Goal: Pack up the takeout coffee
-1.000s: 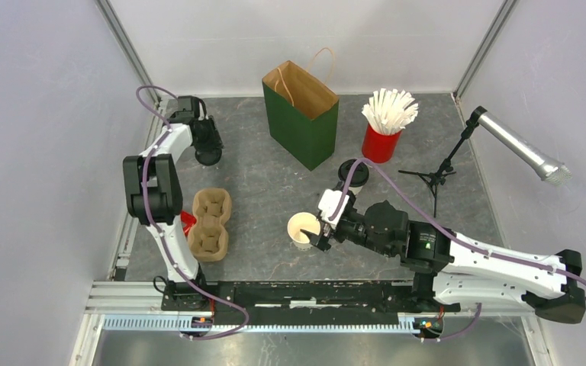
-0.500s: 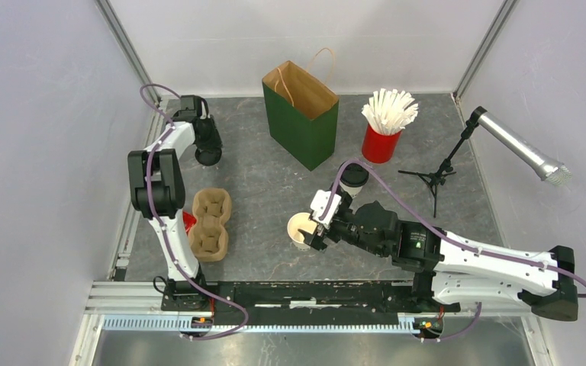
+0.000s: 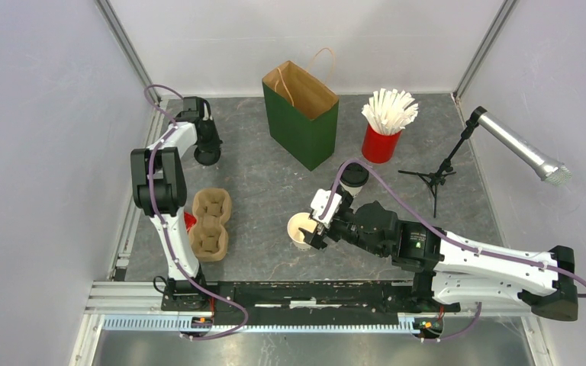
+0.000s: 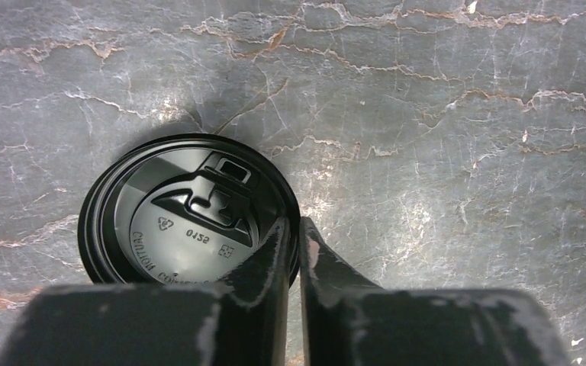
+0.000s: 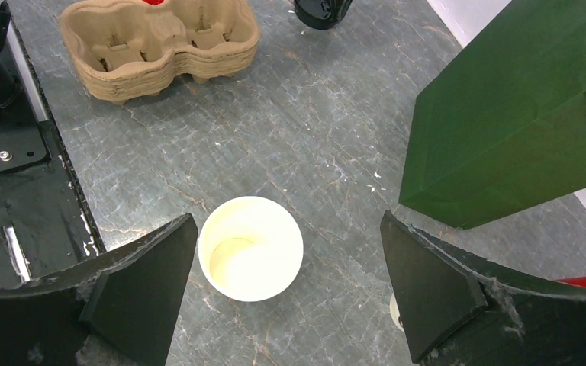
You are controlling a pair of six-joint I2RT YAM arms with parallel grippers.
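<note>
Standing mouth-up, the white cup (image 5: 250, 248) sits below the spread right gripper (image 5: 288, 227)

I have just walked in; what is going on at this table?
The two arms are packing takeout coffee. The left gripper pinches the rim of a loose black lid lying on the table. The right gripper stands wide open above the lidless paper cup. A second, lidded cup waits near the green bag; the pulp carrier holds nothing.

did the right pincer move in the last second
Yes. The right pincer shifted slightly left, toward the carrier and away from the mic stand. The open cup has not moved.
</note>
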